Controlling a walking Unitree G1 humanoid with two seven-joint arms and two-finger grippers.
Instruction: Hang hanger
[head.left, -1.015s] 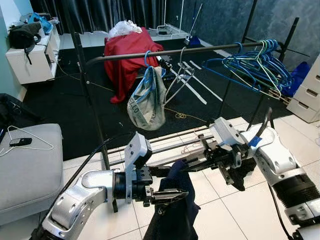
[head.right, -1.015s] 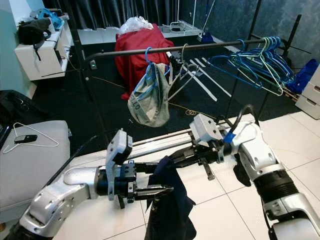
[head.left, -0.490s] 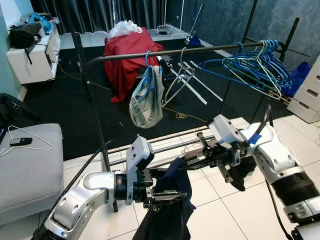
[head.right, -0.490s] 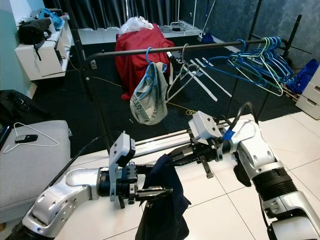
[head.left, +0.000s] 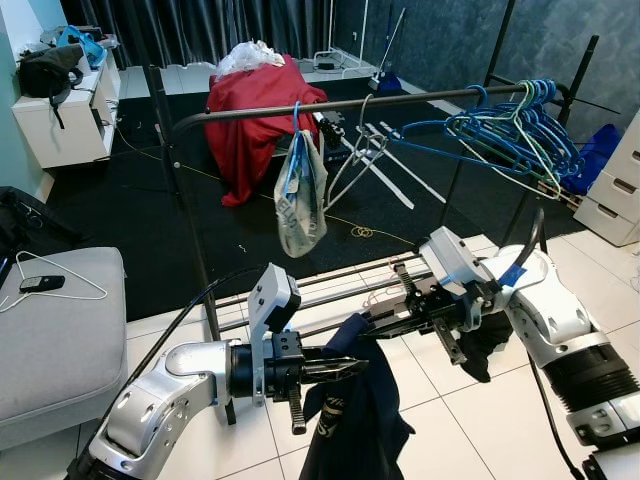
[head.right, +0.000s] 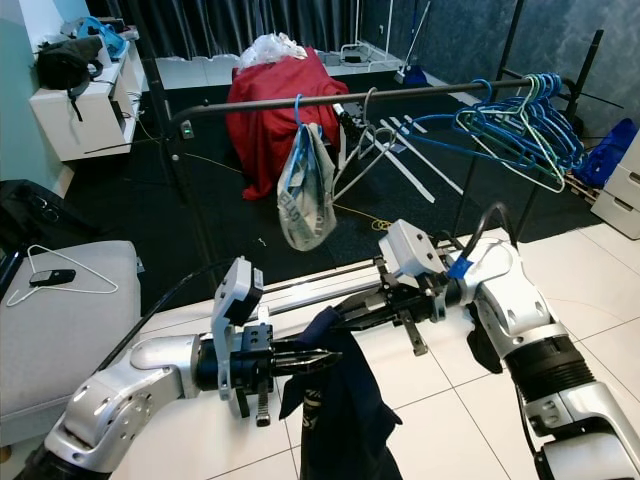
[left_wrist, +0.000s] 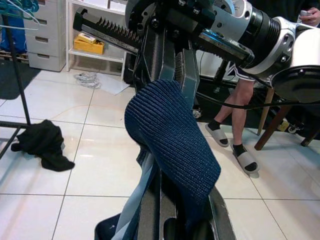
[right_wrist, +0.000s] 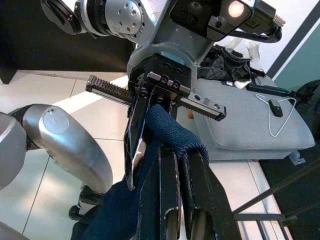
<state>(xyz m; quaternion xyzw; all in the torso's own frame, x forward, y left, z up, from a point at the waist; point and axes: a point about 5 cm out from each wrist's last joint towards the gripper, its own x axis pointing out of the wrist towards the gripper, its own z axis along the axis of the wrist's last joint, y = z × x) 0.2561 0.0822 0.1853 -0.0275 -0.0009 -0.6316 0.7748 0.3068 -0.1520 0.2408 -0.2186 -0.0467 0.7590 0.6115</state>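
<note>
Left eye view: white tile floor (head.left: 470, 420) lower frame, black carpet (head.left: 130, 200) beyond. Rail (head.left: 330, 103) across top carries grey garment and blue hangers (head.left: 510, 125) upper right. Centre: left gripper (head.left: 345, 370) and right gripper (head.left: 375, 322) both clamp navy garment (head.left: 355, 420).

Left wrist view: garment (left_wrist: 170, 140) draped over fingers; hanger inside not discernible.

White tile floor (head.left: 480, 420): black cloth (left_wrist: 44, 145) lying crumpled. Grey cushion (head.left: 50, 330): white hanger (head.left: 60, 283), black phone (head.left: 40, 284).
</note>
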